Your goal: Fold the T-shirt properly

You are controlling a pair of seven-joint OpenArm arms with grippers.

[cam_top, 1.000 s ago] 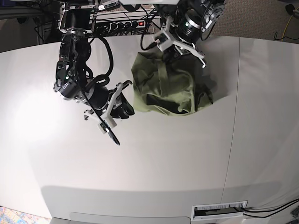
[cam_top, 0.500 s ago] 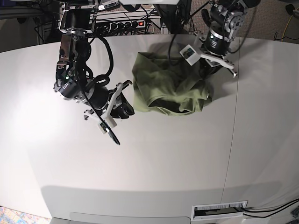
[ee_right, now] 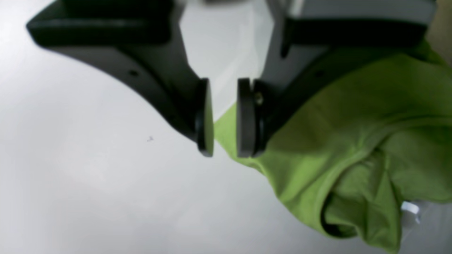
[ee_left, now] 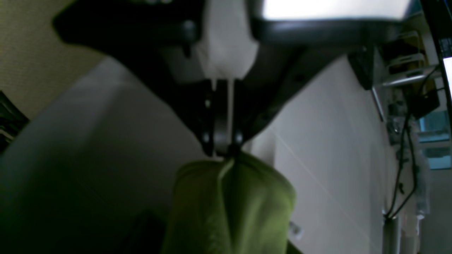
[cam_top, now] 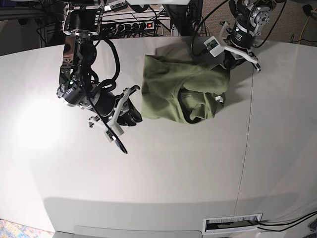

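- Up at the table's (cam_top: 163,188) far edge, the left gripper (cam_top: 229,63) pinches the shirt's (cam_top: 173,91) corner, jaws shut tight.
- Beside the shirt's other edge, the right gripper (ee_right: 225,118) hangs part open, holding nothing.

Both arms are black with white bracket plates. The right gripper (ee_right: 225,118) carries black fingers ending in flat narrow pads (ee_right: 206,118), each finger with a small screw hole. The left gripper (ee_left: 222,146) is black with a white centre block. Beside the table (cam_top: 173,173), black cables loop along the right arm (cam_top: 81,74).
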